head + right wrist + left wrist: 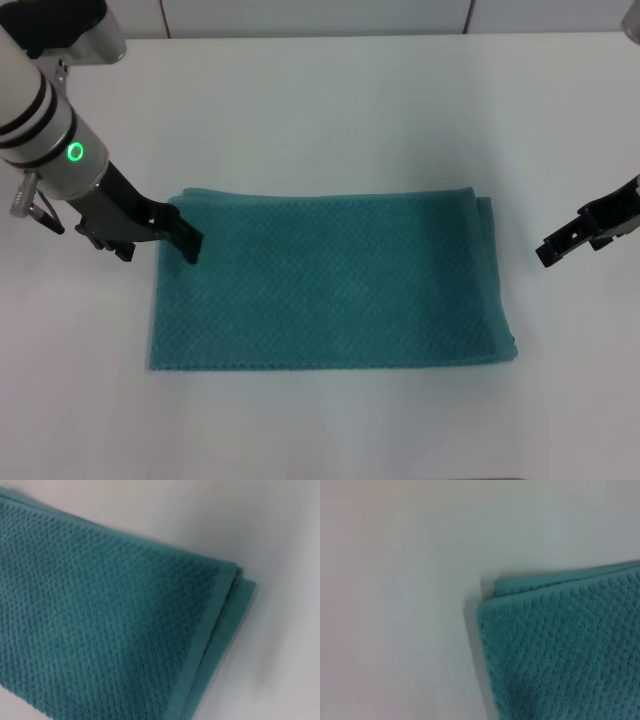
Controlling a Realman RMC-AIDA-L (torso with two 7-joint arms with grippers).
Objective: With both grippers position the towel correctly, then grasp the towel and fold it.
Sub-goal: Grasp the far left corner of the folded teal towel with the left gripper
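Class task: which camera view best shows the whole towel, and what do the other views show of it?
The head view: the whole towel lies flat between the left gripper and right gripper. Each wrist view shows only one layered corner.

A flat, folded teal waffle-weave towel (330,280) lies on a plain white table (330,100), with bare surface on all sides. The black left gripper (185,240) sits at the towel's far left corner. The black right gripper (560,245) hangs apart from the towel's right edge, bare table between.
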